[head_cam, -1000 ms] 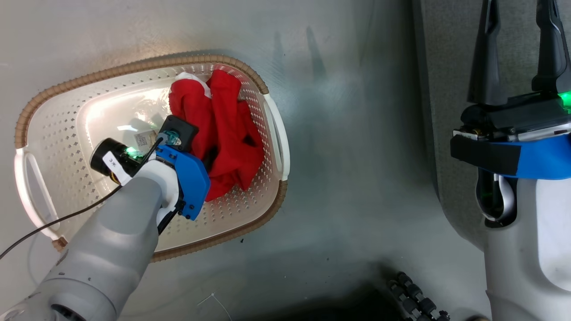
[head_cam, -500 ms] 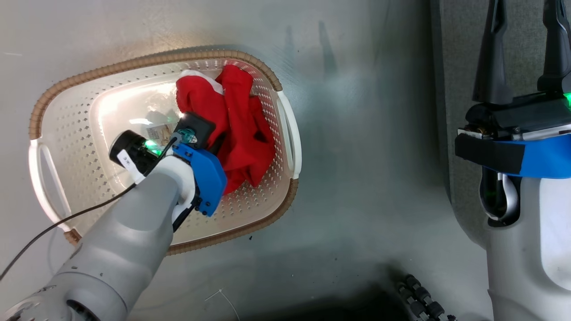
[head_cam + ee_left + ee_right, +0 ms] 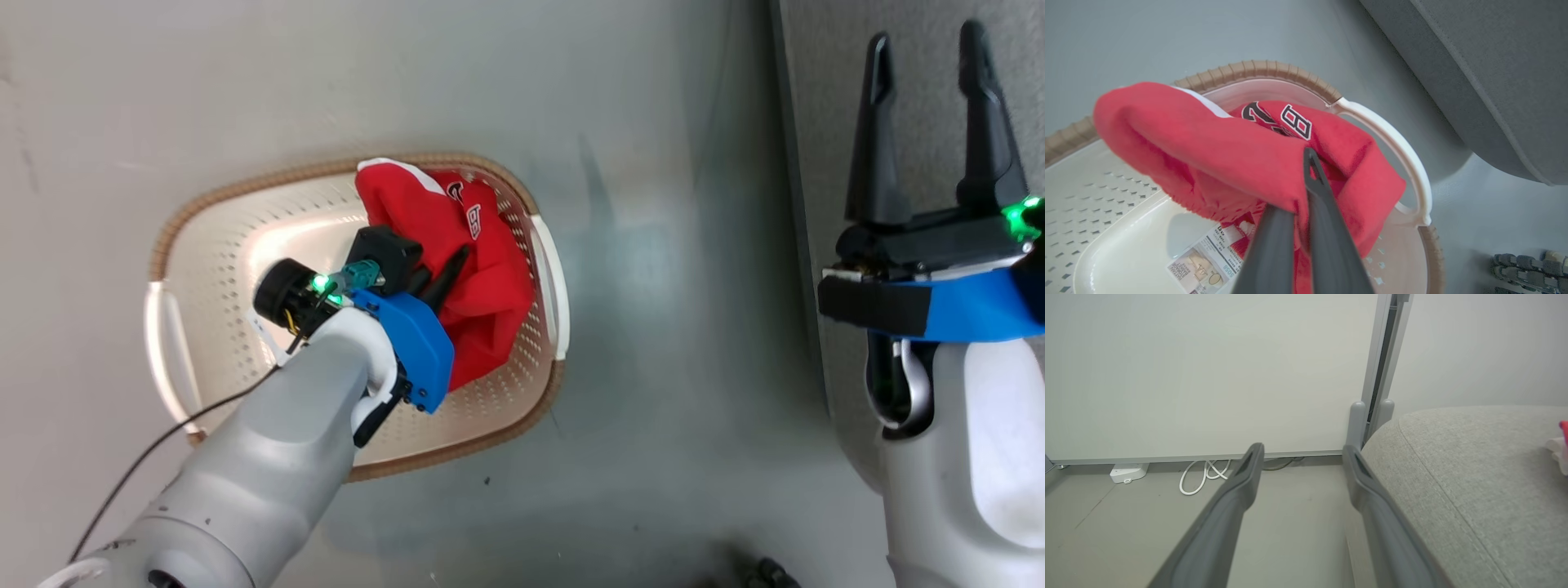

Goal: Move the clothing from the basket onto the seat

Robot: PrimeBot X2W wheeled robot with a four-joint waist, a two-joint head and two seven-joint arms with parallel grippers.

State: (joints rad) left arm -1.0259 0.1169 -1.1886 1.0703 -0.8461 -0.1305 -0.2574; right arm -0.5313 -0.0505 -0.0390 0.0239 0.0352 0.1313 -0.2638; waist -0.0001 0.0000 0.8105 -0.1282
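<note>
At the left of the head view, a cream-white perforated plastic laundry basket with a brown woven-look rim (image 3: 214, 269) stands on the smooth grey floor (image 3: 653, 245). A printed paper label (image 3: 1208, 261) lies flat on the basket's bottom.

The left arm reaches into the basket from below. Its left pincer (image 3: 457, 265) is squeezed narrow on a fold of the bright red soft clothing (image 3: 482, 278). In the left wrist view, one dark finger lies on top of the fabric and the other goes beneath it.

The clothing is bunched at the right end of the basket, within the rim and against the white handle on that side. It humps up around the fingers, and its lower folds hang down toward the basket's bottom. A white stripe shows along its upper edge, and black-and-white printed figures sit near the top.

Right of the basket is a band of bare floor, then the large grey fabric-upholstered seat with its rounded edge (image 3: 816, 122), well apart from the basket.

The right pincer (image 3: 924, 37) is over the seat's edge with its two fingers spread wide and nothing between them. Its wrist view looks along the floor to a pale wall, where a looped white cable (image 3: 1202, 475) lies at the base.
</note>
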